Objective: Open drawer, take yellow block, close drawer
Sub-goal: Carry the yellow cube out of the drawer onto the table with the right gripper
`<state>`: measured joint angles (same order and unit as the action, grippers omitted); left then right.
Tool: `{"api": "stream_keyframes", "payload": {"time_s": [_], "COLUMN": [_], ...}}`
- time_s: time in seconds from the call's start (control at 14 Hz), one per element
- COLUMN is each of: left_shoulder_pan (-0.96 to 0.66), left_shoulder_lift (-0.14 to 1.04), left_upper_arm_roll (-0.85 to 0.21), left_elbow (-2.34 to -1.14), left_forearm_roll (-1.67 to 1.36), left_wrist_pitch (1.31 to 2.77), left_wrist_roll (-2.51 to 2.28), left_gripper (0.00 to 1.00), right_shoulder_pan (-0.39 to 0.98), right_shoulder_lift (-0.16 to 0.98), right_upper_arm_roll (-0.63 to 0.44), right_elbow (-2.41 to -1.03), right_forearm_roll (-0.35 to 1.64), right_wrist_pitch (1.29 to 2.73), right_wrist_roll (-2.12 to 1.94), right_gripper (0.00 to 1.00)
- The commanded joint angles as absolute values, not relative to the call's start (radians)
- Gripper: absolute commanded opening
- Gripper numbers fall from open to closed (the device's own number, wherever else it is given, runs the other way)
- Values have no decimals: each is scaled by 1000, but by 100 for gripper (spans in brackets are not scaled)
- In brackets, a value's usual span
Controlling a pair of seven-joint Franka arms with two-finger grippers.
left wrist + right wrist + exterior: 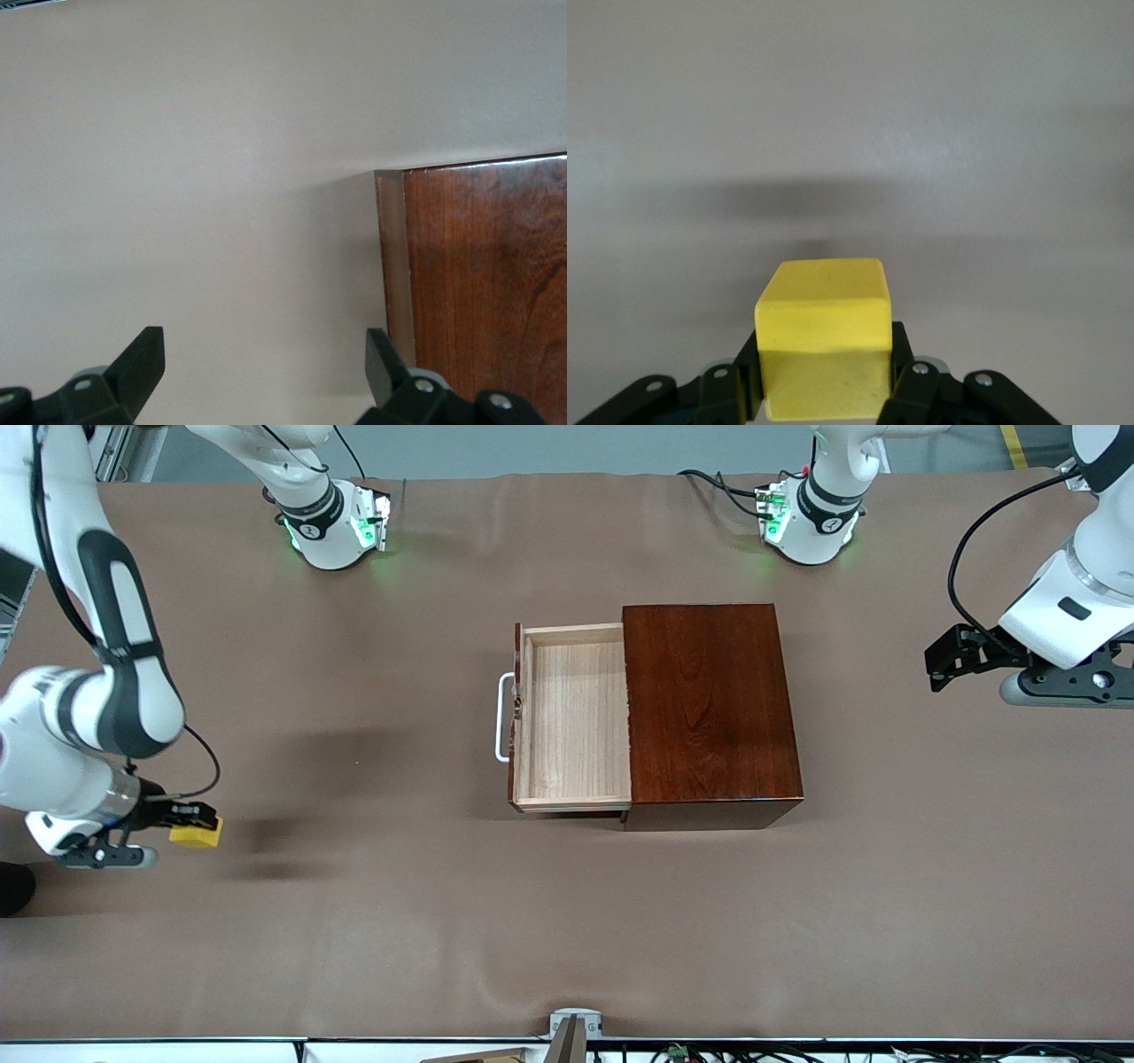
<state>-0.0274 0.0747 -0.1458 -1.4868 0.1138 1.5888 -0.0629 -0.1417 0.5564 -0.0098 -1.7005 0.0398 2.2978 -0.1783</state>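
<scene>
The drawer (571, 717) stands pulled out of the reddish-brown wooden box (709, 708), its white handle (503, 717) toward the right arm's end; its tray shows bare wood inside. My right gripper (193, 821) is shut on the yellow block (199, 835) well above the table at the right arm's end. The right wrist view shows the yellow block (824, 341) clamped between both fingers of that gripper (824, 376). My left gripper (933, 671) waits open, holding nothing, toward the left arm's end. In the left wrist view it (263, 363) faces a corner of the box (487, 283).
A brown cloth (567, 921) covers the whole table. The two arm bases (332, 527) (811, 522) stand along the table's edge farthest from the front camera. A small metal bracket (574, 1027) sits at the edge nearest the camera.
</scene>
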Motion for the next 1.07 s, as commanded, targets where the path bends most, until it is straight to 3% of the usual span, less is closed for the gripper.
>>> {"api": "stream_keyframes", "payload": {"time_s": [0.0,0.29,0.5,0.86,1.0], "left_shoulder_pan": [-26,57,86,100,42], "left_shoulder_lift": [75,75,81,25,5], "left_upper_arm_roll": [-152,-143,-155,-149,-77], "left_elbow": [-1470,-1470,-1468,-1466,-1465], "left_forearm_roll": [132,66,67,51,49], "left_wrist_pitch": [1585,1582,1484,1467,1444], "left_wrist_roll": [-78,-49,-57,-34,-9], "left_gripper": [100,100,100,100,100], "right_shoulder_pan": [-155,-127,-140,-156,-156], "right_shoulder_lift": [655,793,833,877,896], "right_upper_arm_roll": [15,14,8,-25,-25], "right_elbow": [-1547,-1353,-1344,-1280,-1266], "right_forearm_roll": [34,23,20,23,25], "right_wrist_pitch": [2292,2152,2163,2163,2166], "right_wrist_roll": [-192,-181,-178,-114,-103], "right_gripper": [0,0,0,0,0]}}
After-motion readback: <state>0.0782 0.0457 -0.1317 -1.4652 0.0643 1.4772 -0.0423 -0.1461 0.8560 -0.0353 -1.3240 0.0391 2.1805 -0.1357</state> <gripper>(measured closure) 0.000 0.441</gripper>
